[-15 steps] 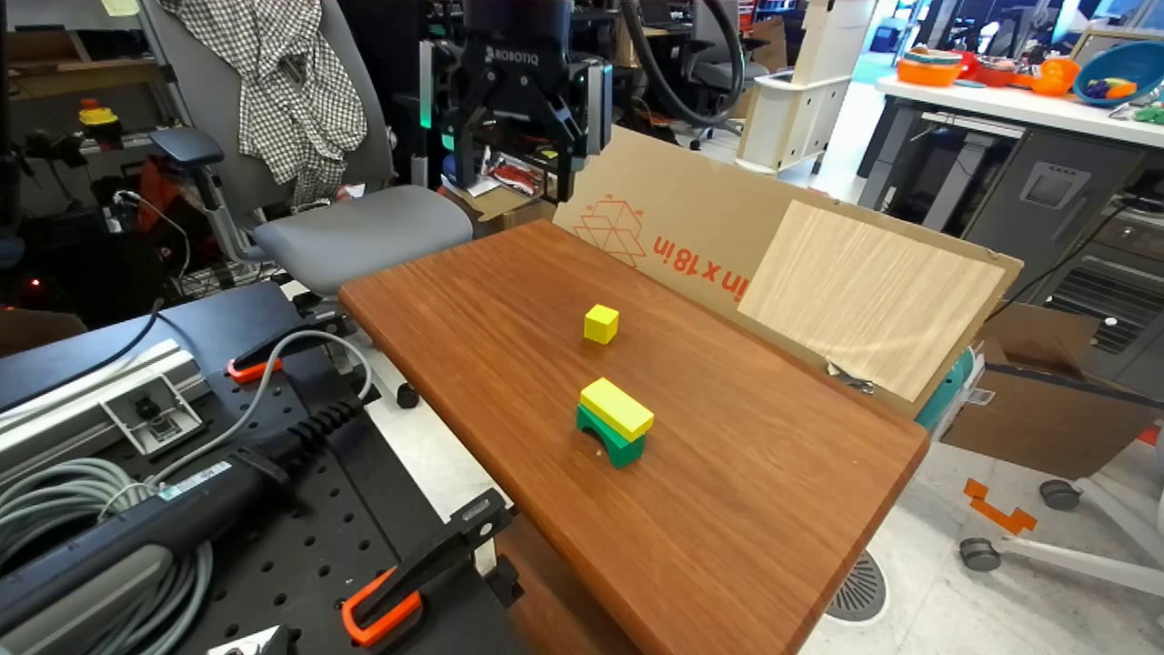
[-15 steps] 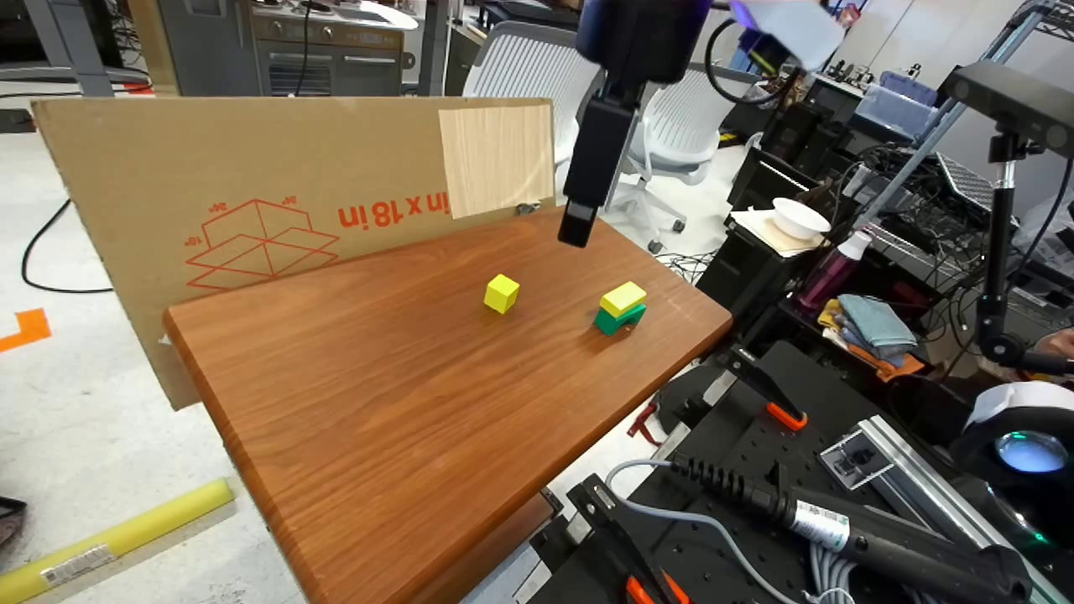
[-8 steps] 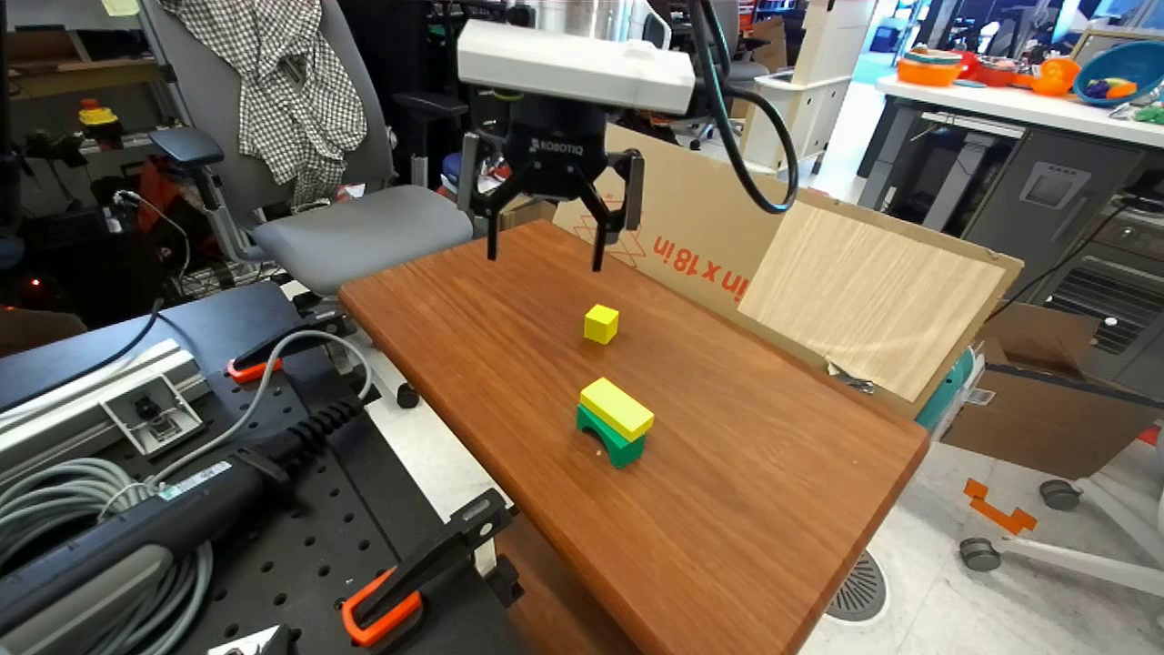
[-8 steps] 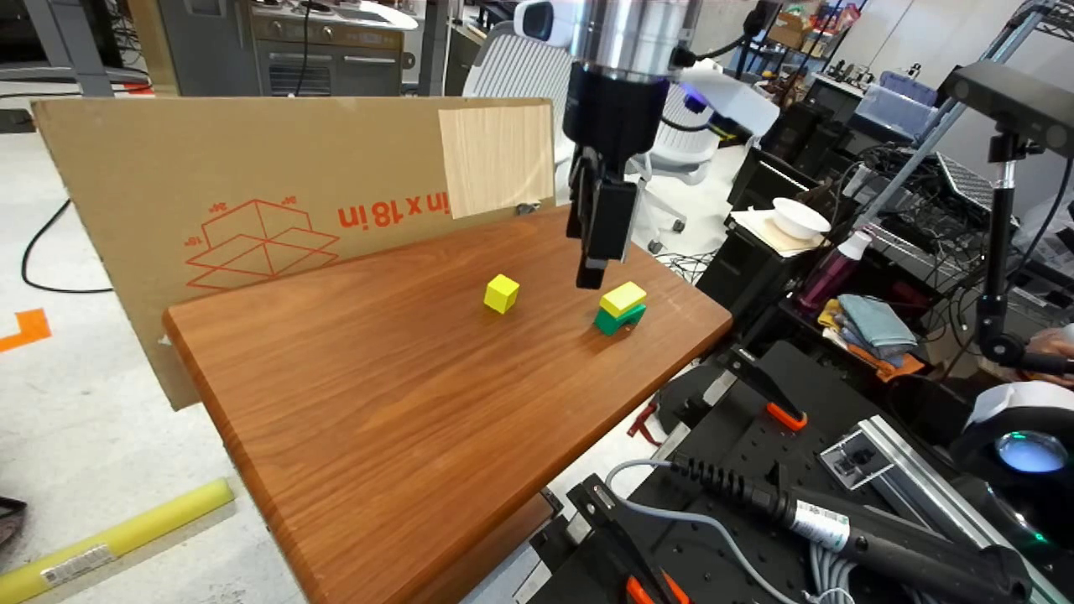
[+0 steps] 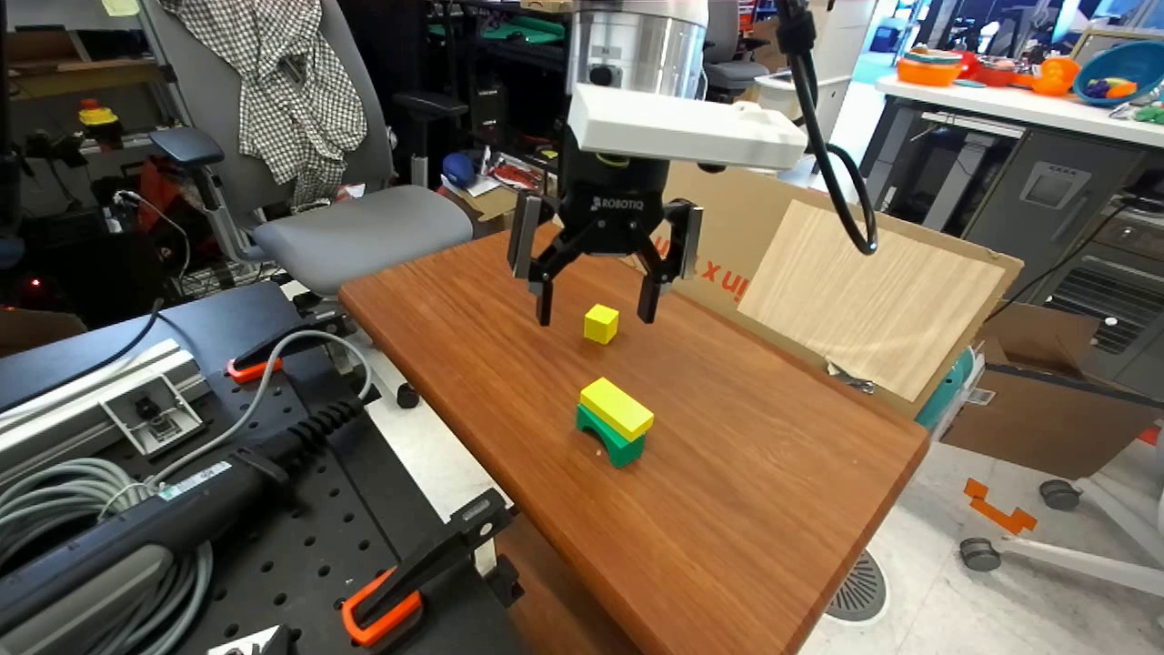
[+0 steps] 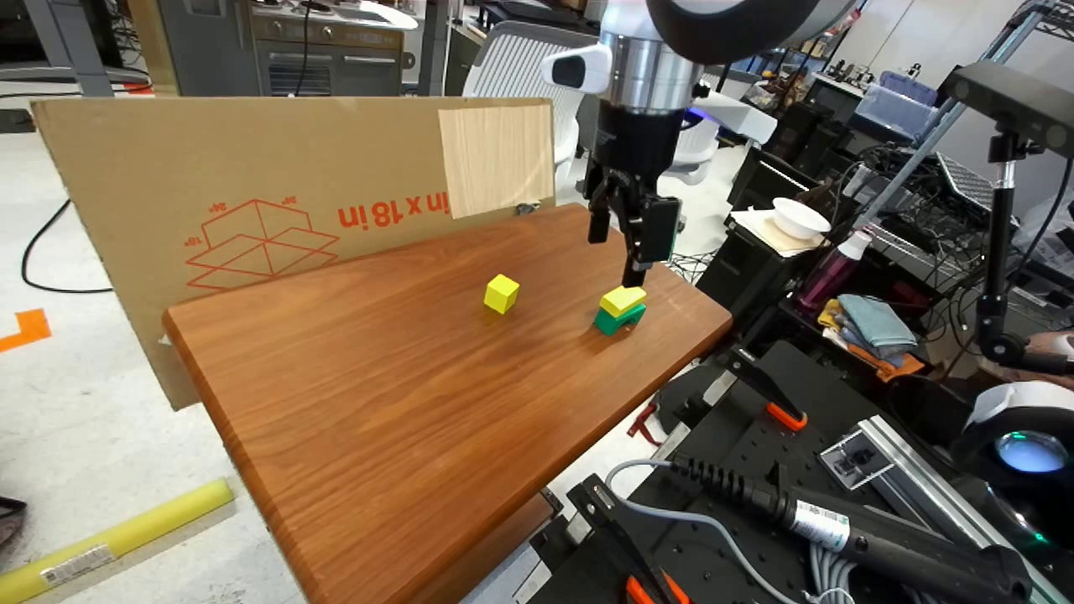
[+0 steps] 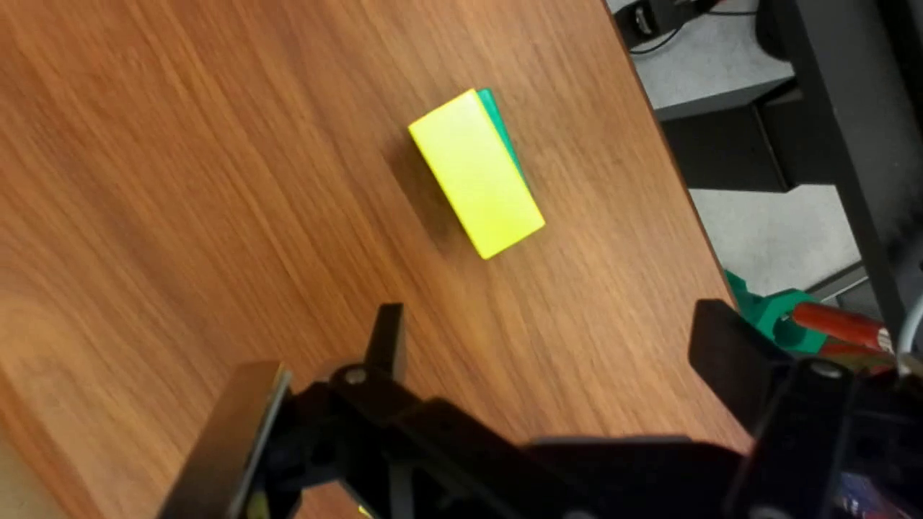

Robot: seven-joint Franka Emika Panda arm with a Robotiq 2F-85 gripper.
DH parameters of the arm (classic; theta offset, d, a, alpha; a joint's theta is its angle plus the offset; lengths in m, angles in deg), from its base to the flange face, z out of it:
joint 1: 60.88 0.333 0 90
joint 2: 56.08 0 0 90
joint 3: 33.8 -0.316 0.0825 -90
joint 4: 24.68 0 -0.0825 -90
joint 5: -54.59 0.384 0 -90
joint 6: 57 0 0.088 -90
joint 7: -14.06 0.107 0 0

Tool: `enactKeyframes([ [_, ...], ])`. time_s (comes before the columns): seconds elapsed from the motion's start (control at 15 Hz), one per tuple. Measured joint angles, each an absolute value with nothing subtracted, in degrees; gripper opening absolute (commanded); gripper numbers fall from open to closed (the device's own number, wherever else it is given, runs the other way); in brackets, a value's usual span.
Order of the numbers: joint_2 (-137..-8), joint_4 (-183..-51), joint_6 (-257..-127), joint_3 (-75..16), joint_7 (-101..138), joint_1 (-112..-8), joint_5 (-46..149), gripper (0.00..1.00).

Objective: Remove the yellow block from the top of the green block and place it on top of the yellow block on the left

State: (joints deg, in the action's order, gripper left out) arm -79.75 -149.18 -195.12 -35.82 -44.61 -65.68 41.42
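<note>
Seemingly smooth, a yellow block [image 5: 617, 408] caps a green arch [image 5: 622, 448].

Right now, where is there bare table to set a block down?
In an exterior view, bare table lies between the yellow block on the green block, the pale panel and the near end. Another patch runs from the yellow cube to the cardboard and the opposite end. Crowded: between cube and green block, where the open gripper hangs above.
</note>
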Motion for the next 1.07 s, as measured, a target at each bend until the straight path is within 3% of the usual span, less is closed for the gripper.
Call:
enactKeyframes([
  [1.07,-88.46,-144.55,-195.00,-34.03,-47.32,-65.64,35.57,0.99],
])
